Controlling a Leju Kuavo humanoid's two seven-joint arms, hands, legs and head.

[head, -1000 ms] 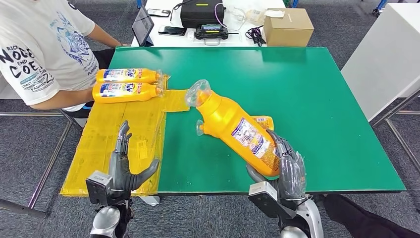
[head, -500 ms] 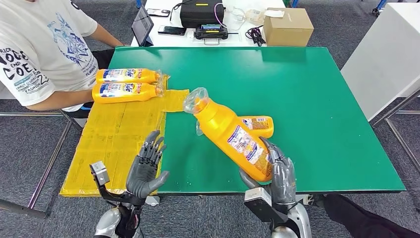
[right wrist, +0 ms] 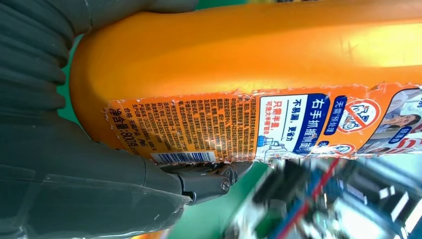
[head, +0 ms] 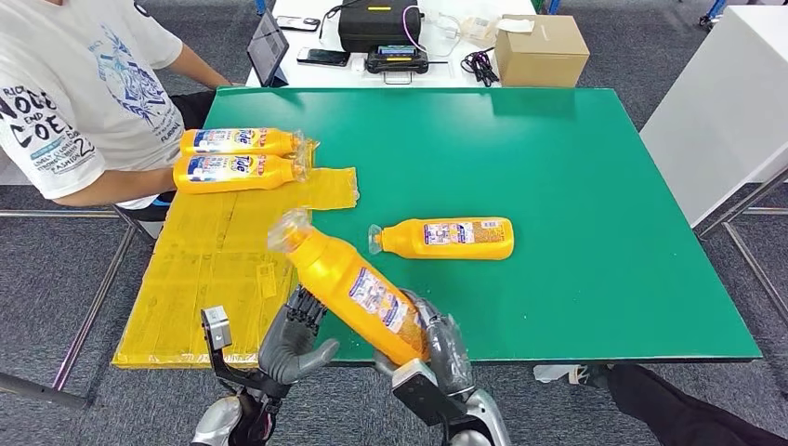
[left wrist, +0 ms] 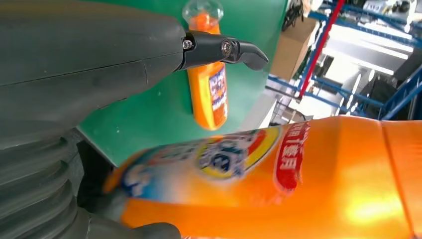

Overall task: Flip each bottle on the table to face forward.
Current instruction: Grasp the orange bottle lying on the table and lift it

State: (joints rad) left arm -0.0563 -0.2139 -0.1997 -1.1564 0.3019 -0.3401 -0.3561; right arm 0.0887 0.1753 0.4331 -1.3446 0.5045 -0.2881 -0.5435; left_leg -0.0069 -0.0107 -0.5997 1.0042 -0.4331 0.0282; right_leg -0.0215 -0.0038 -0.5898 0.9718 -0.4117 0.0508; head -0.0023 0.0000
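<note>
Carried leftward since the earlier frame, the held bottle (head: 348,283) sits tilted at the near edge, base gripped by the right hand (head: 437,348), left hand (head: 293,339) beneath with fingers apart, possibly touching it, second bottle (head: 446,238) flat mid-table (head: 576,167), two bottles (head: 237,158) far left.

Green table (head: 576,186) on grey carpet floor (head: 56,269). White desk (head: 307,70) behind it holds a cardboard box (head: 541,51), black case (head: 376,23), tablet (head: 268,45). White cabinet (head: 734,102) at right.
</note>
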